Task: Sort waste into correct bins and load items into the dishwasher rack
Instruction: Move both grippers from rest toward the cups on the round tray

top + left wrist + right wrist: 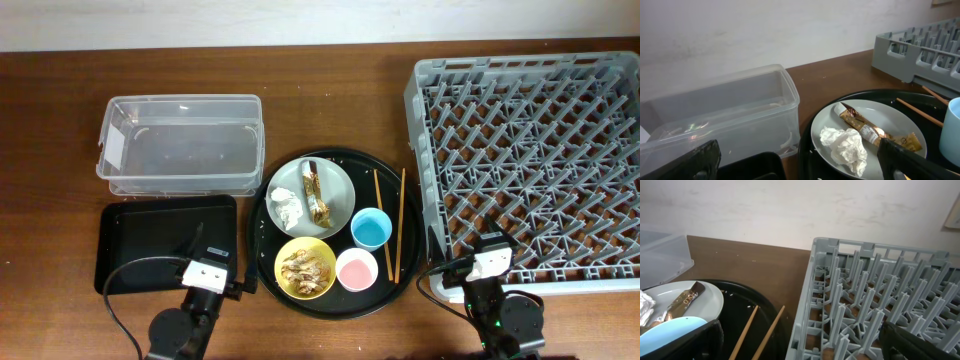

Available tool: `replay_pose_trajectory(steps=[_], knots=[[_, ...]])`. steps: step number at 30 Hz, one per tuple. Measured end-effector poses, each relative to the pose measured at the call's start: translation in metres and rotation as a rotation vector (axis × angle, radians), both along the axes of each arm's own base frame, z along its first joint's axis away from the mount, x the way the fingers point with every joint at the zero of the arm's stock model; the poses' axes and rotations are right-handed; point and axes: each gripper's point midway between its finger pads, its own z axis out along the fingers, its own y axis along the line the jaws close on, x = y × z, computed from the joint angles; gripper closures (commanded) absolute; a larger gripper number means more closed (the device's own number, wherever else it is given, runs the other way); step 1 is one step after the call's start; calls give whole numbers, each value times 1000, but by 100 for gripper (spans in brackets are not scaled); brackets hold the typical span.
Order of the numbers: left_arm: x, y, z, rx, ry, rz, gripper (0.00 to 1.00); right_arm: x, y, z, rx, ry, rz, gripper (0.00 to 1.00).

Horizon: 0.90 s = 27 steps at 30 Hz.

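Observation:
The plate (335, 180) on the round black tray (262, 240) carries the white tissue (288, 207) and the brown-gold wrapper (316, 192). The yellow bowl (305, 267) holds the food scraps (303, 268). A pink cup (357, 269), a blue cup (371, 229) and two chopsticks (399, 225) lie beside them. The clear tub (180, 145) and the black rectangular tray (150, 235) are at the left, the rack (530, 150) at the right. My left gripper (800, 167) is open and empty near the tissue (845, 147). My right gripper (800, 345) is open and empty over the rack's near corner (840, 310).
Both arms sit low at the table's front edge, the left (207, 272) by the black rectangular tray, the right (487, 262) at the rack's front left corner. A white wall runs behind the table.

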Motion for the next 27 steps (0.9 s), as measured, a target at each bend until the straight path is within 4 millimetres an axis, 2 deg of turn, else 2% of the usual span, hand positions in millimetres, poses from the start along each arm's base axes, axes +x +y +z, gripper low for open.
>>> replay_pose_trajectory(steps=[18,25,27], knots=[[0,0,0,0,0,0,0,0,1,0,0,0,3,2],[0,0,0,0,-1,0,0,-5,22,3,12,-12,132,2],[0,-2,6,-7,-23,-11,0,-7,28,4,14,-12,167,2]])
